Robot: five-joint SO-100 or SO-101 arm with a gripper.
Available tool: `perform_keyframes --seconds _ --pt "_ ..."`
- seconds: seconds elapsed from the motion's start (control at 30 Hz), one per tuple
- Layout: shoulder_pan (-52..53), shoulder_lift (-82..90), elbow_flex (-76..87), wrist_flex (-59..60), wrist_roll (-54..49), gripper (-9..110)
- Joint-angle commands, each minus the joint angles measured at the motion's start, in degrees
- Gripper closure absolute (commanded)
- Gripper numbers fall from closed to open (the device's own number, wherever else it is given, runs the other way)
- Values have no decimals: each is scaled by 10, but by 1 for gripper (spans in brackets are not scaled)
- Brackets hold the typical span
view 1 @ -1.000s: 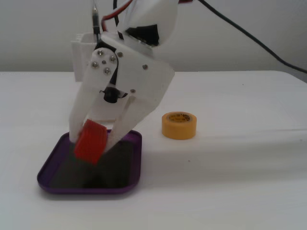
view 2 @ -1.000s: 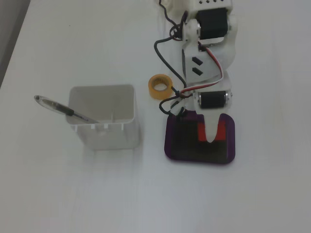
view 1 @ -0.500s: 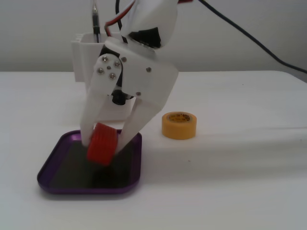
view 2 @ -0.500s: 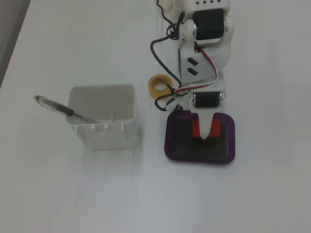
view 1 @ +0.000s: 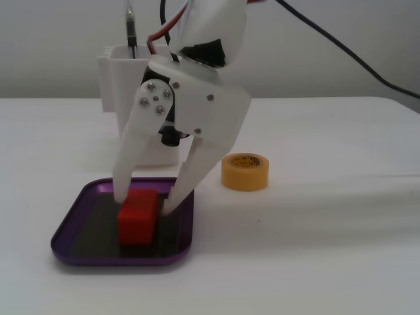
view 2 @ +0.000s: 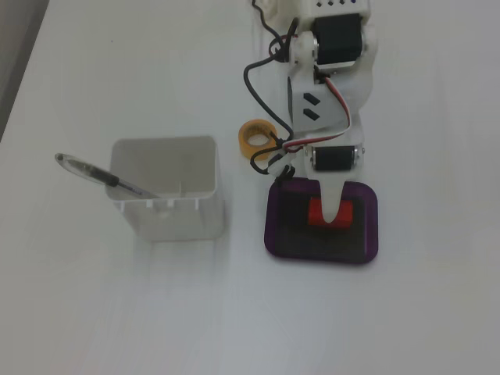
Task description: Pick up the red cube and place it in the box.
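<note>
The red cube (view 1: 138, 222) rests on the dark bottom of the purple tray, the box (view 1: 79, 249), and also shows in the other fixed view (view 2: 319, 212). My white gripper (view 1: 144, 203) reaches down into the tray and is at the cube. The fingertips are at the cube's top edges, and the jaws stand less than one cube width apart. From above, the gripper (view 2: 337, 212) hides part of the cube inside the tray (view 2: 277, 234).
A yellow tape roll (view 1: 245, 171) lies on the table just right of the tray, and from above (view 2: 253, 139) it lies beside the arm. A tall white container (view 2: 166, 187) with a pen (view 2: 101, 176) in it stands behind the tray.
</note>
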Motion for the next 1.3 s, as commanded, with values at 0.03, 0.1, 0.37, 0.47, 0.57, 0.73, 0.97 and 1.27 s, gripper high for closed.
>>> perform_keyframes --seconds 0.03,0.1,0.37,0.47,0.57,0.73,0.97,1.27 --pt "-2 21 -48 40 0 89" --pt "-1 41 -86 75 4 89" --pt "-3 143 -171 203 4 84" --pt "-3 196 -164 245 5 82" --pt "-3 244 -149 279 5 82" --pt "0 330 -76 307 1 82" --pt "4 458 100 297 4 82" --pt "9 671 365 184 -1 82"
